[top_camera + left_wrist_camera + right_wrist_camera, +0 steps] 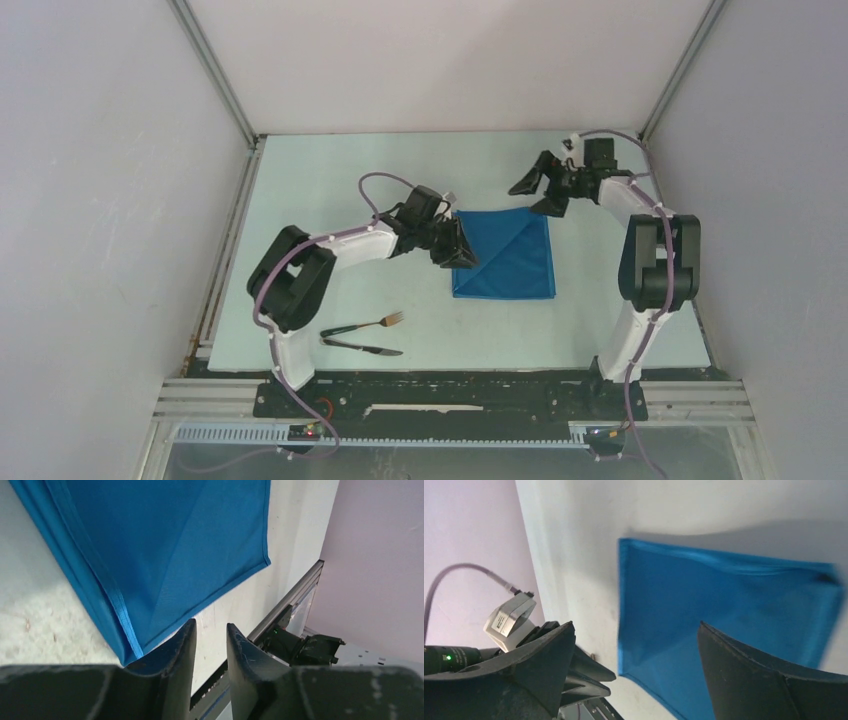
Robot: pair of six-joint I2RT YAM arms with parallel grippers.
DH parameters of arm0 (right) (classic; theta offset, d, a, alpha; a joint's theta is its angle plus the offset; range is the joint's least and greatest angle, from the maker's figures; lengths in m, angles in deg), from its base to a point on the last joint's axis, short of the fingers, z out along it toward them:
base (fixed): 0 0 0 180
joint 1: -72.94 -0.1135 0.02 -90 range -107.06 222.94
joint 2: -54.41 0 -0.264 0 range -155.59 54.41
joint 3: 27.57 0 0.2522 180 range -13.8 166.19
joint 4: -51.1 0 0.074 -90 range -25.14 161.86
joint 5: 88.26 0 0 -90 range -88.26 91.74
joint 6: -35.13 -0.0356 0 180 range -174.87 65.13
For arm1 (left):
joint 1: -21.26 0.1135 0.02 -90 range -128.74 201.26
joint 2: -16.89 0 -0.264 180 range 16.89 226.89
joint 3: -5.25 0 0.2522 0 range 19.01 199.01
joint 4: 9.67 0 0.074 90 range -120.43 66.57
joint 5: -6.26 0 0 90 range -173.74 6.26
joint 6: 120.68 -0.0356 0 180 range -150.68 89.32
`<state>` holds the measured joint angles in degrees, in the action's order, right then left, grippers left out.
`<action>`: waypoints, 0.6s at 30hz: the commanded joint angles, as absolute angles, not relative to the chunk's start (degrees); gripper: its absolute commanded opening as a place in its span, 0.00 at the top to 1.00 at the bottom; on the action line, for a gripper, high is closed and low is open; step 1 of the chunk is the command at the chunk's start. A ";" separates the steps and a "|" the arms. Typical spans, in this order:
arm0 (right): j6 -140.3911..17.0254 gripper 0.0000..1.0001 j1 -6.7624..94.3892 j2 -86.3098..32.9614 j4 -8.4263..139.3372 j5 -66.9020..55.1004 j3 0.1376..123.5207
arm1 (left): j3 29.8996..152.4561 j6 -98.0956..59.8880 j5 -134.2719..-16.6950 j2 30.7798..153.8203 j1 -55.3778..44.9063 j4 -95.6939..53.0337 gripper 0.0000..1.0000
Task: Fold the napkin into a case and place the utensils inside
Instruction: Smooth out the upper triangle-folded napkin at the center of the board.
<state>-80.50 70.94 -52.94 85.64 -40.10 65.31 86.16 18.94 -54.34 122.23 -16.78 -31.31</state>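
left wrist view crops napkin (165, 545), knife (362, 347) indistinct

Overhead view looks down from behind; both close wrist views share the napkin (510, 250).

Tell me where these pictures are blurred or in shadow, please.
Top view: even light, sharp; the napkin casts almost no shadow. Left wrist view: sharp, the hem's stitching shows clearly. Right wrist view: the napkin's edge at picture right is smeared, and a grey shadow band lies on the table beyond it.

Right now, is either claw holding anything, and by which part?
Nothing is held. The right claw stands wide open above the napkin; the left claw is empty, beside a corner.
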 commanded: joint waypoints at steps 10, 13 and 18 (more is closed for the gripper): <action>-86.64 0.01 75.79 -62.32 69.60 -51.19 62.71 | 83.56 20.03 -55.17 129.32 -15.61 -27.64 0.76; -89.12 0.01 74.51 -63.79 66.64 -51.53 62.68 | 81.98 20.35 -55.15 129.54 -15.56 -26.77 0.77; -92.90 0.01 73.12 -65.09 62.06 -50.18 62.70 | 79.77 20.78 -55.41 129.30 -15.35 -25.39 0.77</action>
<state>-88.56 74.24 -63.78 68.17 -49.72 62.29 81.31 20.43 -54.62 129.73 -15.71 -27.12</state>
